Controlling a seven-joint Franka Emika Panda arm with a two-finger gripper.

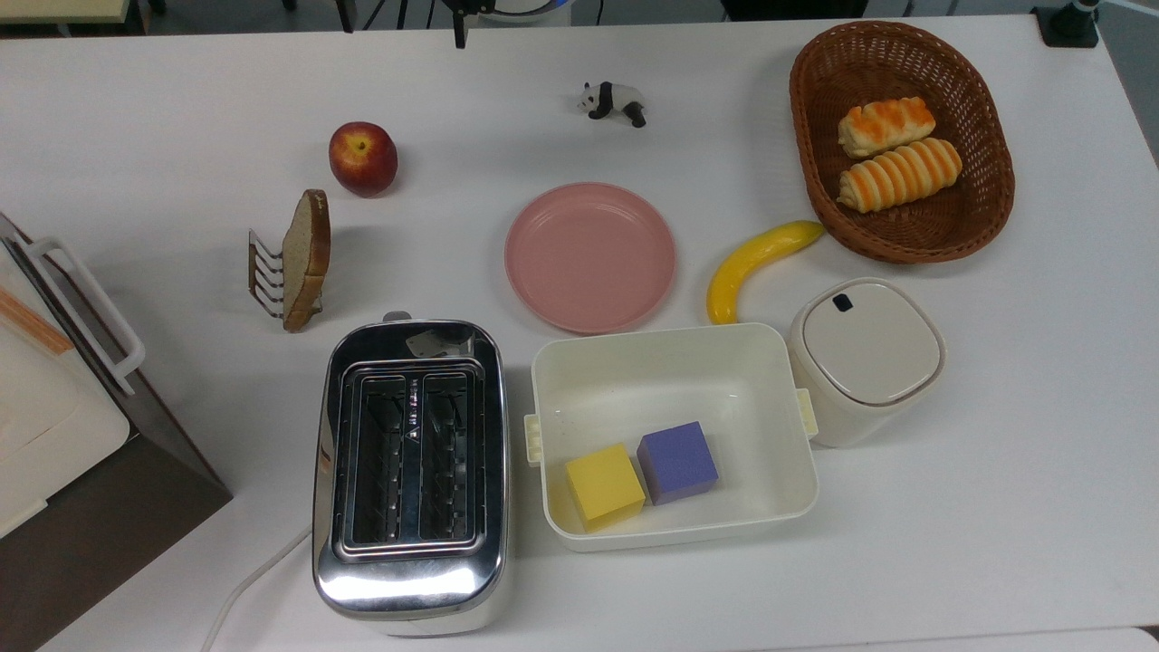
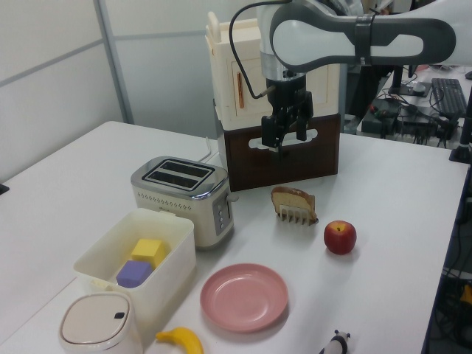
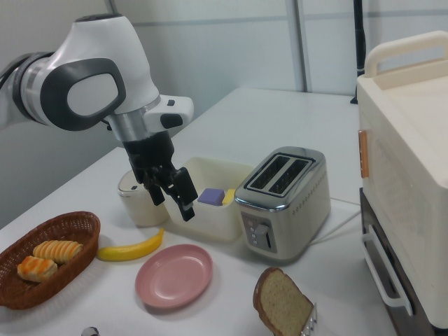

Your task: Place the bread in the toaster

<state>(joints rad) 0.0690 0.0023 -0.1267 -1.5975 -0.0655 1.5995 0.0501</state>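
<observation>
The bread (image 1: 308, 252) is one brown slice standing on edge in a small metal rack, behind the toaster in the top view; it also appears in the left view (image 2: 293, 198) and the right view (image 3: 283, 305). The chrome two-slot toaster (image 1: 409, 471) (image 2: 184, 193) (image 3: 283, 199) has both slots bare and a white cord trailing off. My gripper (image 2: 285, 140) (image 3: 174, 207) hangs open and holds nothing, well above the table and clear of both. In the left view it is above the bread and slightly to its left.
Around them are a red apple (image 1: 362, 158), a pink plate (image 1: 590, 255), a white tub (image 1: 652, 337) holding a yellow and a purple cube, a lidded white container (image 1: 865, 358), a banana (image 1: 756, 263), a wicker basket (image 1: 996, 181) with two rolls, a toy panda (image 1: 614, 100) and a cream oven-like box (image 1: 54, 426).
</observation>
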